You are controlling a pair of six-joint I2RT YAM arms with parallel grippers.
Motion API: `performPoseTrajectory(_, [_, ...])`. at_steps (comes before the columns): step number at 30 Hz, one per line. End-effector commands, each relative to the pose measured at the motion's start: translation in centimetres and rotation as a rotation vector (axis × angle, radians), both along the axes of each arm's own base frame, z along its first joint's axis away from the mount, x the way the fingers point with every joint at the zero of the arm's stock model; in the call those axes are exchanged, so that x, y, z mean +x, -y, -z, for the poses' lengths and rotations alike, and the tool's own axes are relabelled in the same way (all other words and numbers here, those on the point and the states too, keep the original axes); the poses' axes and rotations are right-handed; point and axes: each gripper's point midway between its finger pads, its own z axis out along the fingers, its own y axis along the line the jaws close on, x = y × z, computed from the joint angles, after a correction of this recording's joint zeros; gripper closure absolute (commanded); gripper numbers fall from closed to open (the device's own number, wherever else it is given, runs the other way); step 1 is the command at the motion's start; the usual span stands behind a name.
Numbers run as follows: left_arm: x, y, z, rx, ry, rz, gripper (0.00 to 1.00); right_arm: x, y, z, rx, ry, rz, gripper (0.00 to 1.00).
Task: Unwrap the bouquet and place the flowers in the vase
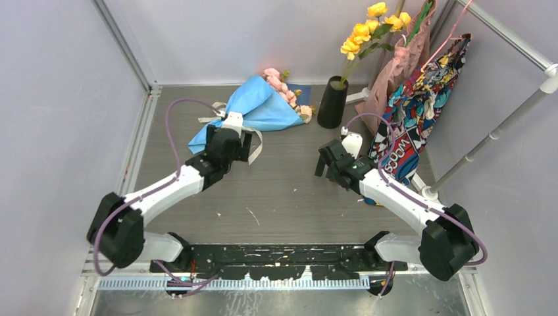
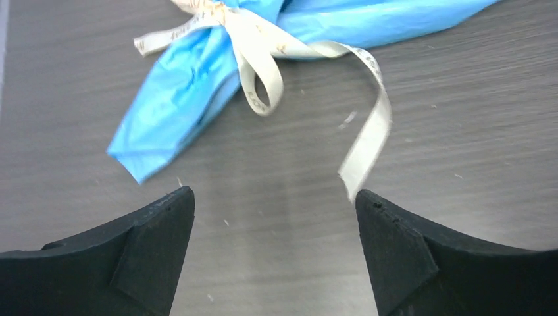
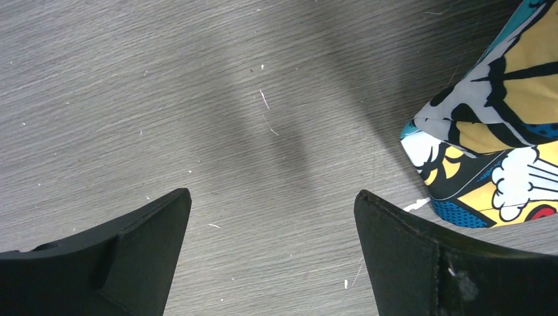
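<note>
The left arm point(image 1: 168, 191) is stretched forward and inward from its base, elbow kept low, and the left hand point(image 2: 275, 201) is pitched downward with its jaws spread wide. The right arm point(image 1: 401, 194) is bent inward in mirror fashion; the right hand point(image 3: 273, 197) is likewise held wide open, tilted downward.

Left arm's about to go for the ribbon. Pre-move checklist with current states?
1. Left end effector open: ok, jaws wide, nothing between them.
2. Ribbon tail reachable: ok, loose end lies on the table right ahead of one fingertip.
3. Bouquet lying flat, wrapped and tied: ok.
4. Right end effector open and clear: ok, over bare table beside the printed bag.
5. Vase empty: not ok, yellow flowers stand in it.
6. Knot tightness: cannot tell.
</note>
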Motion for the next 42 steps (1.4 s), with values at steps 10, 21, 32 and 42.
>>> performPoseTrajectory(10, [12.6,-2.5,-0.5,0.259,0.001,0.237,0.15,0.2,0.2,-2.0,-0.023,0.045,-0.049,0.0])
performPoseTrajectory(21, [9.0,-5.5,3.6,0.404,-0.18,0.25,0.25,1.1,-0.2,-0.8,-0.06,0.009,-0.055,0.0])
performPoseTrajectory(32, [10.2,-7.7,8.0,0.529,-0.314,0.148,0.26,1.5,-0.3,-0.5,-0.08,0.002,-0.066,0.0])
performPoseTrajectory(42, [11.0,-8.7,10.4,0.527,-0.352,0.093,0.26,1.3,-0.5,1.0,-0.076,-0.027,-0.068,0.0])
